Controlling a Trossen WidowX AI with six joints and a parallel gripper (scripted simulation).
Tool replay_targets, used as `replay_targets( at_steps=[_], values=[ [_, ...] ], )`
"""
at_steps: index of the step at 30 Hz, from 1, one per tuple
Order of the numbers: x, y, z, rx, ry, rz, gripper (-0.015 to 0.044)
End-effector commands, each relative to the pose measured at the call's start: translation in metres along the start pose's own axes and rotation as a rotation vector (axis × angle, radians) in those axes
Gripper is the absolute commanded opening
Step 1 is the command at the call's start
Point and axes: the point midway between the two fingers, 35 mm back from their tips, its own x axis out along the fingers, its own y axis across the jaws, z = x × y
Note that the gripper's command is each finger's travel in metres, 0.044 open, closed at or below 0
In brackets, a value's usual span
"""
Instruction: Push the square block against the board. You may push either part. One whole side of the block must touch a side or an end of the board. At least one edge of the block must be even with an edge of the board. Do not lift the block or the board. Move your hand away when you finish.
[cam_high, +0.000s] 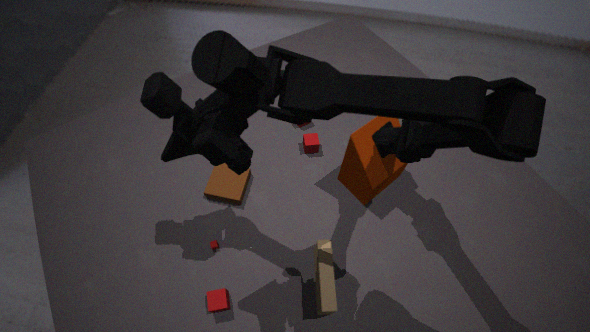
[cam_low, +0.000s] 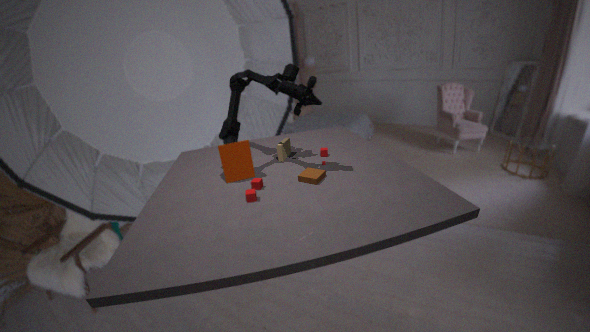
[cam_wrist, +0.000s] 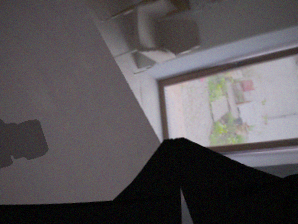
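Observation:
The square block (cam_high: 227, 184) (cam_low: 312, 175) is a flat orange-brown tile lying on the grey table (cam_high: 100, 210) (cam_low: 300, 235). The board (cam_high: 325, 282) (cam_low: 284, 149) is a pale tan bar lying well apart from the block, with open table between them. My gripper (cam_high: 169, 154) (cam_low: 316, 102) (cam_wrist: 173, 148) is shut on nothing and hangs high in the air over the table. In the top view my hand overlaps the block's far edge, but it is far above it. The wrist view shows my dark fingers, part of the tabletop and a window.
A large orange block (cam_high: 367, 162) (cam_low: 236, 161) stands near the arm's base. Red cubes (cam_high: 311, 142) (cam_high: 218, 300) (cam_low: 257, 183) (cam_low: 251, 195) (cam_low: 324, 152) lie scattered, and a tiny red one (cam_high: 214, 244) is between the block and a larger red cube. The table's front edge (cam_low: 300, 267) drops off.

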Motion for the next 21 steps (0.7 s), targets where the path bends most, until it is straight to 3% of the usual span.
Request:
replay_targets(
  at_steps=[1, 21],
  values=[
    [0.006, 0.023, 0.014, 0.121, 0.006, 0.076, 0.0],
    [0.007, 0.135, 0.085, 0.704, 0.193, 0.399, 0.0]
  ],
)
